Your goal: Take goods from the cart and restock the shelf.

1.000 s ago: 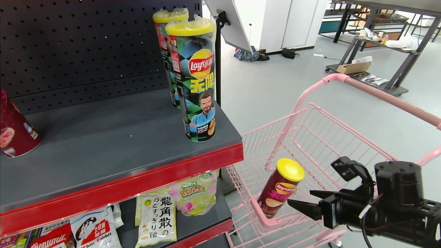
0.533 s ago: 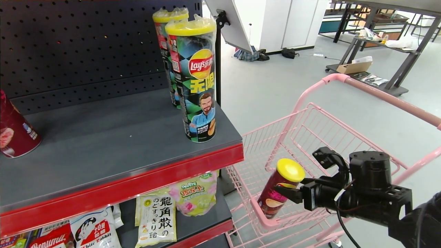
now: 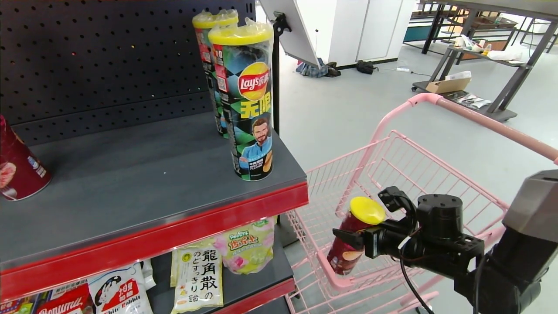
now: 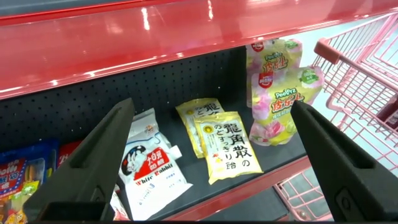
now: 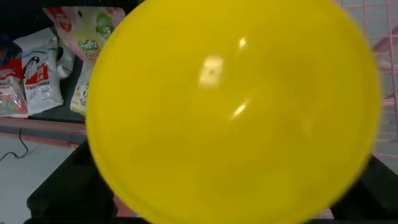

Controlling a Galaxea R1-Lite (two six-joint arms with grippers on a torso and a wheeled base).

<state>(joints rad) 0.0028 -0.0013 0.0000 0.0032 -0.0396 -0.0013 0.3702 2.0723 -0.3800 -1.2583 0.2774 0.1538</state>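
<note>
Closed in with right gripper [image 3: 349, 230] on cart's [image 3: 436, 103] red can [image 3: 344, 261], just under yellow lid [image 3: 367, 210]; spread or clamped: cannot tell.

The right end effector [image 3: 354, 229] stood within the cart [image 3: 479, 119], at the upper part of a can [image 3: 346, 257] that leaned in the cart corner nearest the shelf [image 3: 130, 174]. The shelf lay left of that end effector and above it. Two tall cans stood at its near end, one [image 3: 250, 109] at the front edge and the other [image 3: 209, 52] close behind. A third can [image 3: 19, 165] sat well apart at the far left. On the lower shelf [image 3: 261, 279], a pouch [image 3: 250, 240] lay nearest that end effector, then a flat packet [image 3: 198, 274], then a bag [image 3: 120, 288] farthest left. The left end effector [image 4: 211, 155] faced this lower shelf, with the flat packet straight ahead.
</note>
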